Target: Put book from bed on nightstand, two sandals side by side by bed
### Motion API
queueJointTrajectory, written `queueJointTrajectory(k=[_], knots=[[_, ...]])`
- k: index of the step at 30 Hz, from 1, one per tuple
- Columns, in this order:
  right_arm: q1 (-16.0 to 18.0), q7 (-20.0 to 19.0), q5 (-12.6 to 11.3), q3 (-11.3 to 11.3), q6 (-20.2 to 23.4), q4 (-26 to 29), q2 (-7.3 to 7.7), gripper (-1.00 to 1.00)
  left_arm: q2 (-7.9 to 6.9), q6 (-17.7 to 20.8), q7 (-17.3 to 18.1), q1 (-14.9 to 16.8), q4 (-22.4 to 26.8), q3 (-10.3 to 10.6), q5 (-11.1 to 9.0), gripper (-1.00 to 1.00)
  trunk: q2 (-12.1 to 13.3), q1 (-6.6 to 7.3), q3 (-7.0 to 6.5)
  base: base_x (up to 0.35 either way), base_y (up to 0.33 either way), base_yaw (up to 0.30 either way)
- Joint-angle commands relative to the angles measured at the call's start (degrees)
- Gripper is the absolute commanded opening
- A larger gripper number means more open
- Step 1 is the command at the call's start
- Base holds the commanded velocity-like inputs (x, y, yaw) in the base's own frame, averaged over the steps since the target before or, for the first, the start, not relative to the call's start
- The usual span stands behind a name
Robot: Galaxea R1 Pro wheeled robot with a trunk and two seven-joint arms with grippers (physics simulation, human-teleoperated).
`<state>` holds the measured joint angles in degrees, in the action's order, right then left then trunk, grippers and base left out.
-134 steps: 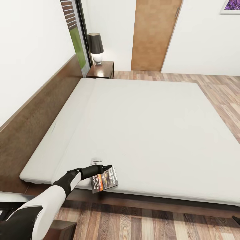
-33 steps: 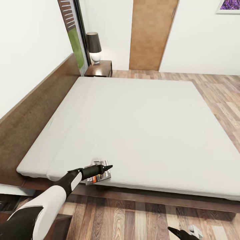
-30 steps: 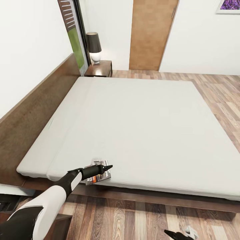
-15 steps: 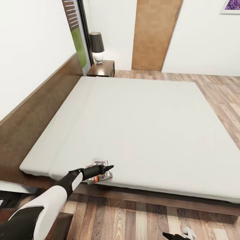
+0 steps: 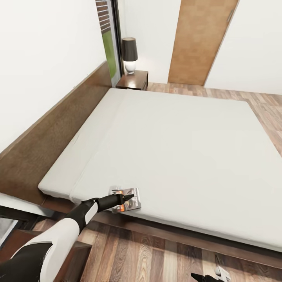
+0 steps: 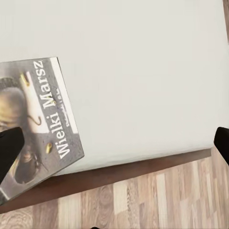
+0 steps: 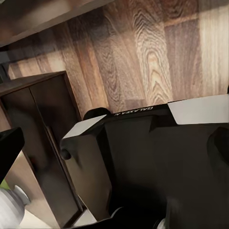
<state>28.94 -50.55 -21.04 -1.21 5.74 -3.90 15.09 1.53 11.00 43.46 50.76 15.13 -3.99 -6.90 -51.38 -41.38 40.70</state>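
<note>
Reaching over the near corner of the bed (image 5: pixel 184 137), the left fingers (image 5: pixel 126 197) hover spread wide above the book (image 5: pixel 127 197). In the left wrist view one dark fingertip (image 6: pixel 9 148) overlaps the book's cover and the other (image 6: pixel 222 143) sits far off at the picture's opposite edge, so nothing is gripped. The book (image 6: pixel 40 124) lies flat on the pale mattress, right at its front edge, with white lettering "Wielki Marsz" running along the grey cover. Below that edge run the dark wooden bed frame and the plank floor (image 6: pixel 143 200).

The left arm (image 5: pixel 58 235), black at the wrist and white further back, stretches from the lower left of the head view. At the far corner of the bed a nightstand (image 5: pixel 135 80) carries a lamp (image 5: pixel 129 55) with a dark shade, next to the window (image 5: pixel 109 39) and a wooden door (image 5: pixel 199 41).

The right fingers (image 5: pixel 209 277) barely peek in at the bottom of the head view above the floor; whether they are open cannot be told. The right wrist view shows the robot's own dark body (image 7: pixel 157 162), the floor, and a dark cabinet (image 7: pixel 47 143).
</note>
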Motion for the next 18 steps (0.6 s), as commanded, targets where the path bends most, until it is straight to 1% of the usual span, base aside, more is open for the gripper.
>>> queueJointTrajectory(k=[1,18], knots=[[0.06,-0.28,-0.49,-0.11,0.59,-0.14,0.02,1.00,0.05,0.60,0.22,0.04,-0.02,-0.40,-0.13,1.00,-0.04,-0.01,0.04,0.000,0.000,0.194],[0.06,-0.26,-0.48,-0.11,0.61,-0.14,0.02,1.00,0.05,0.60,0.22,0.04,-0.02,-0.40,-0.13,1.00,-0.04,-0.01,0.04,0.000,0.000,0.189]])
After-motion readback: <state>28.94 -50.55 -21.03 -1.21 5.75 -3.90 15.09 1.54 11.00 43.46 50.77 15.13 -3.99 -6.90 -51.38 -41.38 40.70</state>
